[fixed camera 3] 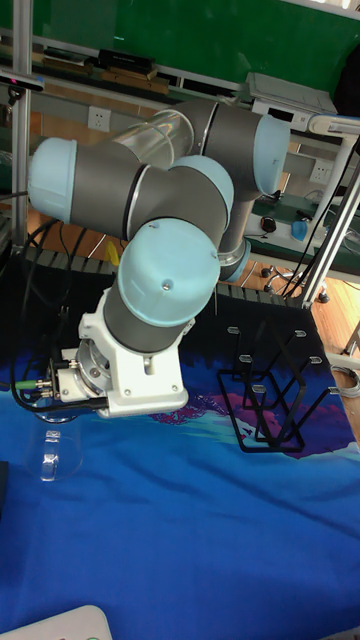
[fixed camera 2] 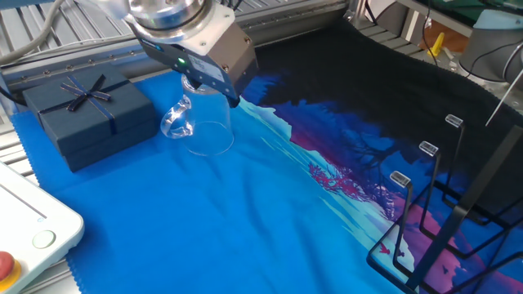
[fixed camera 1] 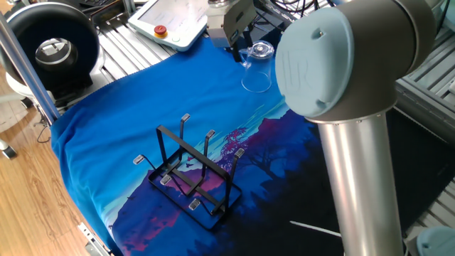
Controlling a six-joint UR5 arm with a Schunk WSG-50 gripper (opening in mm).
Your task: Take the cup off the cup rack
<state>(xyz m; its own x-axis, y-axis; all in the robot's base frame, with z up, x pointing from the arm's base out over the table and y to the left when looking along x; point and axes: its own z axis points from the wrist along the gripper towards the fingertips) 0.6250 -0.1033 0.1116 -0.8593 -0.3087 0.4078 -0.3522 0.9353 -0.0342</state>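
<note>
The cup [fixed camera 1: 257,69] [fixed camera 2: 203,124] [fixed camera 3: 54,452] is clear glass and stands upside down on the blue cloth, its handle pointing toward the gift box. It is far from the cup rack [fixed camera 1: 192,174] [fixed camera 2: 441,220] [fixed camera 3: 272,398], a black wire frame with grey-tipped prongs that carries nothing. My gripper [fixed camera 1: 245,48] [fixed camera 2: 209,86] [fixed camera 3: 55,412] hangs beside the cup's upturned base. One dark finger [fixed camera 2: 234,98] shows beside the base. The jaws look open and are beside the base, not around it.
A dark blue gift box [fixed camera 2: 86,114] with a ribbon lies just left of the cup. A white teach pendant [fixed camera 1: 170,21] [fixed camera 2: 24,237] lies at the table edge. My arm's large elbow [fixed camera 1: 341,85] blocks the right side of one fixed view.
</note>
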